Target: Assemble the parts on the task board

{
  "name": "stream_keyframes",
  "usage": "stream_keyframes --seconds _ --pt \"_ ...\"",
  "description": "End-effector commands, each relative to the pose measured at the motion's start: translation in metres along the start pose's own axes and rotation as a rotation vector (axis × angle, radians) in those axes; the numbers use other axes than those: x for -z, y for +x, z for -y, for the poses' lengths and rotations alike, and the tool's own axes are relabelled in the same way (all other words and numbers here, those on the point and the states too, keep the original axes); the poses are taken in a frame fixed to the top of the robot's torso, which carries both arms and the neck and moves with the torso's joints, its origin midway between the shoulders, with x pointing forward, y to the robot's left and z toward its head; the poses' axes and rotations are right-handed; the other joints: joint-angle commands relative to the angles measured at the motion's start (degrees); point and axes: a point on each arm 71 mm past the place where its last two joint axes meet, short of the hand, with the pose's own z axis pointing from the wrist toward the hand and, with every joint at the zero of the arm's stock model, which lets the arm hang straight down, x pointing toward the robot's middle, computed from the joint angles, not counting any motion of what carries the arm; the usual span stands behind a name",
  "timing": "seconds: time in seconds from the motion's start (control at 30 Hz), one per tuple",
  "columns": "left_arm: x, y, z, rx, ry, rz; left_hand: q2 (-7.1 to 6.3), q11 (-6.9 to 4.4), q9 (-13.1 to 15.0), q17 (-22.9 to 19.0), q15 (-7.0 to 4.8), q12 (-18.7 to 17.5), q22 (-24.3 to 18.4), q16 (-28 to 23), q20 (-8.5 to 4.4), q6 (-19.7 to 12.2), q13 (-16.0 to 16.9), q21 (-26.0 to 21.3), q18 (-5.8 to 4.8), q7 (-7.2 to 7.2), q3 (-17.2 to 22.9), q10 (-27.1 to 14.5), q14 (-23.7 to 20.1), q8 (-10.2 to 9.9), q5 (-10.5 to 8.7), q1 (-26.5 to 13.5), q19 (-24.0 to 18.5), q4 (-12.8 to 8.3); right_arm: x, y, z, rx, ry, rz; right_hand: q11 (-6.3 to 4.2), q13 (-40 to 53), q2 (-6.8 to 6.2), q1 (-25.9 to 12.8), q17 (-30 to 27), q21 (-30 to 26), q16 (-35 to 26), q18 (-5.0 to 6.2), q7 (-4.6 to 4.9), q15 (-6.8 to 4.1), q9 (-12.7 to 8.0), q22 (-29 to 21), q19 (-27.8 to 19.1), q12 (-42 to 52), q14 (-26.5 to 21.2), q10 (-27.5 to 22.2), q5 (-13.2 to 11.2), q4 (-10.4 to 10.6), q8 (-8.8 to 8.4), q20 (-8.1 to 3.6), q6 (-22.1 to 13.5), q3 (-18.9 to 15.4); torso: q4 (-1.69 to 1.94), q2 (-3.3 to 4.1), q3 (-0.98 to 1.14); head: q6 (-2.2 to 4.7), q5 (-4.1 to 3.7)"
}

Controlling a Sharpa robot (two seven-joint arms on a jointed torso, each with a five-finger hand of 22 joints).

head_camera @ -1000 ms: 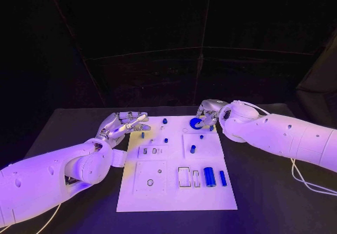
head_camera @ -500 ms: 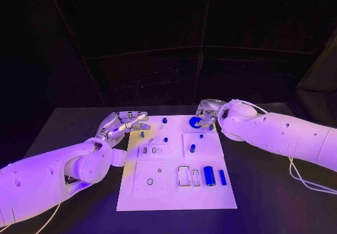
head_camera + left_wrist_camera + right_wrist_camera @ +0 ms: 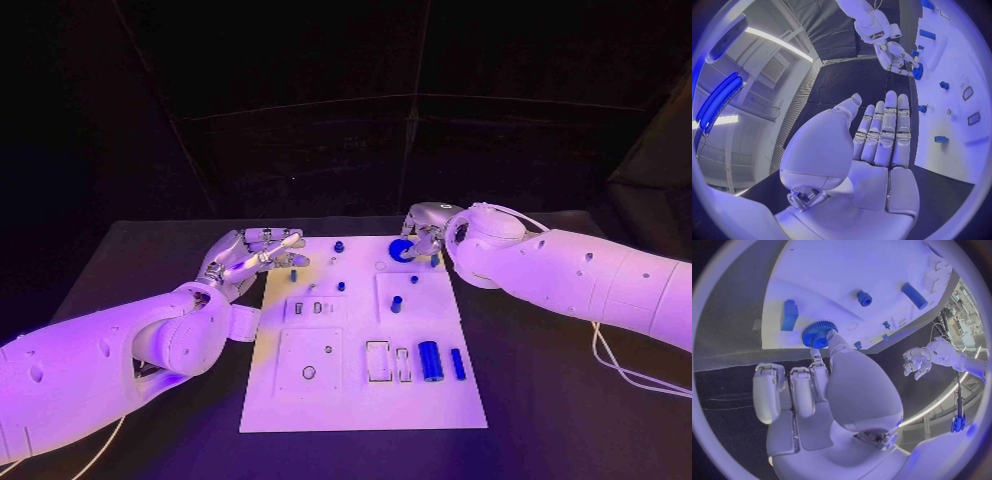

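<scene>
Nothing moved: right hand (image 3: 420,242) pinches, seemingly, blue gear (image 3: 819,334); left hand (image 3: 254,250) spread.

We see a black bench (image 3: 562,400) spreading out to the left, right and near side. A white cable (image 3: 623,365) trails across the bench at the right. Black curtain panels (image 3: 346,150) hang along the far side.

I'm seeing my right hand (image 3: 826,390) pinching a blue gear (image 3: 819,335) at the task board (image 3: 848,285) edge, near a blue block (image 3: 789,314).
</scene>
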Motion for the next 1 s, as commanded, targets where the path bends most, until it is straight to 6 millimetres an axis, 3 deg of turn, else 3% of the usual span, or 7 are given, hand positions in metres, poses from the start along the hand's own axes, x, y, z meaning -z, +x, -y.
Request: stream_keyframes --seconds 0.03,0.53,0.8,1.0 --pt "0.000 0.001 0.001 0.003 0.005 -0.013 0.24 0.26 -0.1 0.1 -0.06 -0.2 -0.1 -0.2 0.00 -0.1 -0.1 -0.3 0.77 0.17 0.0 0.1 0.3 -0.3 0.14 -0.4 0.5 -0.4 0.003 -0.001 -0.004 -0.003 -0.005 0.068 -0.39 4.0 1.13 0.5 9.8 0.4 0.2 -0.55 -0.56 -0.48 0.2 8.1 0.6 -0.2 4.8 0.0 -0.6 0.0 0.46 -0.37 1.1 0.8 -0.11 -0.01 0.05 0.04 0.12" --pt "0.001 -0.001 0.002 0.000 0.005 -0.008 0.29 0.27 -0.1 0.1 -0.05 -0.3 -0.1 -0.3 0.00 0.0 -0.1 -0.4 0.77 0.17 0.1 0.1 0.4 -0.3 0.15 -0.3 0.5 -0.5 0.026 -0.012 -0.054 -0.031 -0.115 0.226 -0.64 3.8 -0.10 -1.0 9.8 0.6 0.2 -0.71 -0.79 -0.73 0.0 8.8 1.2 -0.5 4.8 0.1 1.8 -0.1 0.14 -0.64 1.8 3.4 0.13 -0.04 -0.08 0.20 0.12" --pt "0.001 -0.001 0.002 0.000 0.007 -0.007 0.29 0.27 -0.1 0.1 -0.05 -0.3 -0.1 -0.3 0.00 0.0 -0.1 -0.4 0.77 0.17 0.1 0.1 0.4 -0.3 0.15 -0.3 0.5 -0.5 0.019 -0.008 -0.088 -0.002 -0.170 0.217 -0.65 3.9 -0.47 -1.3 9.8 0.7 0.2 -0.78 -0.80 -0.75 0.0 9.1 1.4 -0.5 4.8 0.2 1.8 -0.1 0.08 -0.66 1.9 3.7 0.03 0.01 -0.11 0.16 0.67" --pt "0.001 -0.001 0.002 0.001 0.007 -0.009 0.34 0.26 -0.1 0.1 -0.05 -0.3 -0.1 -0.3 0.00 0.0 -0.1 -0.4 0.78 0.16 0.1 0.1 0.4 -0.4 0.16 -0.3 0.5 -0.6 0.009 0.001 -0.107 0.016 -0.184 0.179 -0.62 3.8 -0.72 -1.7 9.7 0.8 0.1 -0.78 -0.75 -0.74 0.0 9.1 1.4 -0.7 4.8 0.1 1.7 0.0 -0.06 -0.66 1.8 3.9 0.15 0.01 -0.11 -0.11 0.88"
